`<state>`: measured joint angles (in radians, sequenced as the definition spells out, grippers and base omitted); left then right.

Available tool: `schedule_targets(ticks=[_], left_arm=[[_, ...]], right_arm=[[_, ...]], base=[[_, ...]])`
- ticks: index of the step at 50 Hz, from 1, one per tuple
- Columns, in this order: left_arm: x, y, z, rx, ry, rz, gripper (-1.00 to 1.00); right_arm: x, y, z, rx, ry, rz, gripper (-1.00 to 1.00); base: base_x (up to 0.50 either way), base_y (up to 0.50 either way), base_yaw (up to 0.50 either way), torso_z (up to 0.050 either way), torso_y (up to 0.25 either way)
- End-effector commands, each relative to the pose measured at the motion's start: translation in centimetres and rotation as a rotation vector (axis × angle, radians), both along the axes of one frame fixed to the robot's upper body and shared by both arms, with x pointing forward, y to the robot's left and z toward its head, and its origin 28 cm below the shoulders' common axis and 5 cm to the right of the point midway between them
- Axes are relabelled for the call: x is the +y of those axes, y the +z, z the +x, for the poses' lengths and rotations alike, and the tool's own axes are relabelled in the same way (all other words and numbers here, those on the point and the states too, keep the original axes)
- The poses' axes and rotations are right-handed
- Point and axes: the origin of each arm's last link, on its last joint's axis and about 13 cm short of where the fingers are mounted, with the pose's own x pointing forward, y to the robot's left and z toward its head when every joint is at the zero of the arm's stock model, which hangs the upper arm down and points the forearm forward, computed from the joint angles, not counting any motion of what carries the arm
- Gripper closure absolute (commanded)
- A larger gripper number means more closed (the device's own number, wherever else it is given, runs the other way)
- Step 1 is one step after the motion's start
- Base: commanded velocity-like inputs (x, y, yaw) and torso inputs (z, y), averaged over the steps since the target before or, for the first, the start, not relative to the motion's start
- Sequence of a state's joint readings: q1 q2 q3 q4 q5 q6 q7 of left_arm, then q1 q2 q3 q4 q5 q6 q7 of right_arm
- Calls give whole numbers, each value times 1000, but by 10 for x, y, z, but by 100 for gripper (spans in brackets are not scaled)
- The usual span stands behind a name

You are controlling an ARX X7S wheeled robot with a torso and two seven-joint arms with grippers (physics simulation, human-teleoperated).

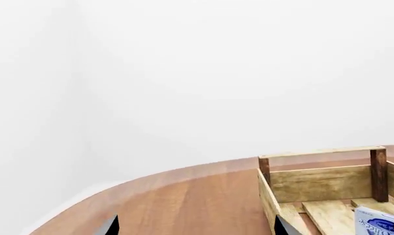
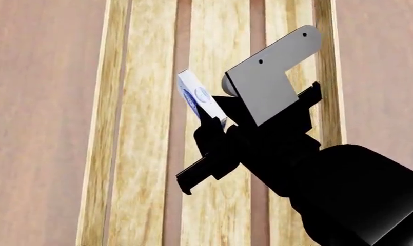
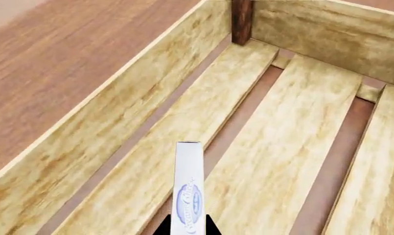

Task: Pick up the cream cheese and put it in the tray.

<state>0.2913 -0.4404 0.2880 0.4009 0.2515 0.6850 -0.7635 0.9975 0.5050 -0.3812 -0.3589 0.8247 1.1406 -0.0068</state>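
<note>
One large thing fills most of the head view: the tray (image 2: 148, 169), a long light-wood crate with slats on its bottom, standing on the brown worktop (image 2: 35, 102). The left wrist view shows one end of it with its dark corner posts and top rail.

Next in size is the right arm, black, reaching over the tray from the near right side. Its right tool (image 2: 208, 123) is pressed together on the cream cheese (image 2: 196, 97), pinching the lower end of the small white box with the blue oval logo. The box stands on edge in the grip, tilted, above the slats and inside the line of the tray walls. In the right wrist view it appears not to touch the bottom, but I cannot tell this for sure.

I judge that the task is mostly done: the box is picked up and carried over the tray. What is left is to lower it a little, spread the tool and let the box lie on the slats.

The left tool (image 1: 193, 226) shows only two dark tips, wide apart, holding nothing.
</note>
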Motion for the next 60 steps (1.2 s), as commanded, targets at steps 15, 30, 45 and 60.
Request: schedule_targets(ticks=[15,30,45,60], left_arm=[[0,0,-1,-15,-14,-12,-100],[1,1,-2,-21,-20,-19,-100],[0,1,-2,-20,-15,-14,-100],[0,0,-2,-27,-29,-21,-100]], right_arm=[[0,3,-2,-14,9,-5,100],[0,8,4,-11,-13,-12,100],[1,38,23,-24,-89,-22,100],[8,37,22,-29,-65,-48,100]], base=[[0,0,0,0,-28],[0,0,0,0,-43],[0,0,0,0,0],[0,0,0,0,-44]])
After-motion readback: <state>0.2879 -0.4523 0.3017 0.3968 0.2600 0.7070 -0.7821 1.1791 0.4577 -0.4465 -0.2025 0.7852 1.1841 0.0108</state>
